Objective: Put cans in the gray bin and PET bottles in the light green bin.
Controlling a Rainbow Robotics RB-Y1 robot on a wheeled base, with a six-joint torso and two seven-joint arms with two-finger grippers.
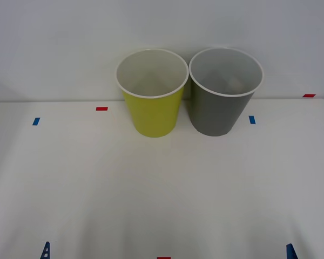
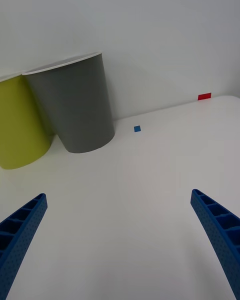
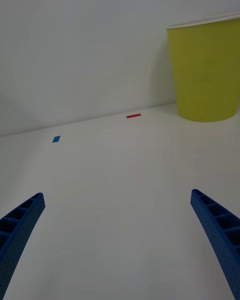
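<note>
The light green bin (image 1: 151, 105) and the gray bin (image 1: 222, 105) stand upright side by side, touching, at the back of the white table (image 1: 162, 189). The green one is on the left. Both have white rims and pale insides. The cans and PET bottles are out of view. My left gripper (image 3: 117, 230) hovers open over the near left of the table, with the light green bin (image 3: 205, 75) far ahead. My right gripper (image 2: 117, 230) hovers open over the near right, facing the gray bin (image 2: 75, 105). Nothing sits between either pair of fingers.
Small tape marks lie on the table: red (image 1: 101, 108) and blue (image 1: 35, 121) on the left, blue (image 1: 251, 120) and red (image 1: 309, 95) on the right, and red (image 1: 163, 257) at the front edge. A plain wall rises right behind the bins.
</note>
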